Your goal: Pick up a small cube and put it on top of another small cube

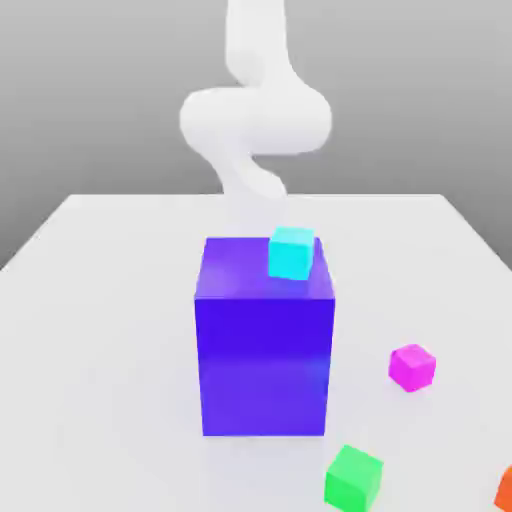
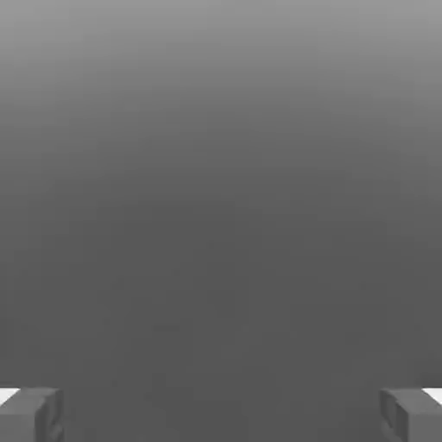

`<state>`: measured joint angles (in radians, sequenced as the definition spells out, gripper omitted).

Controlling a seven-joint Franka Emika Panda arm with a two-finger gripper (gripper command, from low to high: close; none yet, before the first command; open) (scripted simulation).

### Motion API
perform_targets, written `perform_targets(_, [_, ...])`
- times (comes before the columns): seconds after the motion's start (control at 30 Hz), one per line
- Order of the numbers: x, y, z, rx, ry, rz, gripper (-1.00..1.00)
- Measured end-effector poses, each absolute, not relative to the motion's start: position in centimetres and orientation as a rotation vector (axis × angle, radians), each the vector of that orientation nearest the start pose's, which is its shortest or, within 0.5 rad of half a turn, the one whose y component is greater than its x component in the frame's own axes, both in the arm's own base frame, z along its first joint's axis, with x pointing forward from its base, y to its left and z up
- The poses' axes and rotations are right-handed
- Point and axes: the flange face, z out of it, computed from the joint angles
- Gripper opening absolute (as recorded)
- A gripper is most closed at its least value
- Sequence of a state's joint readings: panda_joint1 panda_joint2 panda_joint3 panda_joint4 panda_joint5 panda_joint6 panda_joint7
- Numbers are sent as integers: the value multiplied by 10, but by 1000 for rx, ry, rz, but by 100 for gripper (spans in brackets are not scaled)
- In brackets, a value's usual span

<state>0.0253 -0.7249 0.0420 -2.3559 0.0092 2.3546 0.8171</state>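
Note:
A small cyan cube (image 1: 291,252) sits on top of a tall blue block (image 1: 264,350), near the block's edge on the exterior view's right. On the table lie a small magenta cube (image 1: 412,366) and a small green cube (image 1: 353,478), both to the exterior view's right of the block. An orange cube (image 1: 505,490) is cut off by the frame edge. My white arm (image 1: 255,115) rises behind the block. In the hand view my gripper (image 2: 221,416) is open, its grey fingertips (image 2: 30,414) stand far apart and only a plain grey background lies between them.
The white table (image 1: 100,330) stretches around the blue block, with its far edge just behind the arm's base. The tall block stands in the middle of the table between the arm and the loose cubes.

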Motion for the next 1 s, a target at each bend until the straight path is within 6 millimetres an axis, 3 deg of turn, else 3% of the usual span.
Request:
perform_targets(0.13, [410, 90, 562, -2646, 917, -757, 0])
perform_targets(0.3, [410, 157, 437, -2801, 805, -533, 0])
perform_targets(0.43, [376, 202, 336, -2922, 698, -340, 0])
perform_targets(0.6, [295, 239, 224, -3064, 523, -88, 0])
perform_targets(0.67, [271, 243, 195, -3094, 484, -21, 0])
perform_targets(0.9, [265, 241, 132, -3099, 492, 4, 0])
perform_targets(0.93, [265, 240, 127, -3101, 491, 3, -100])
perform_targets(1.0, [265, 240, 127, -3101, 491, 3, -100])
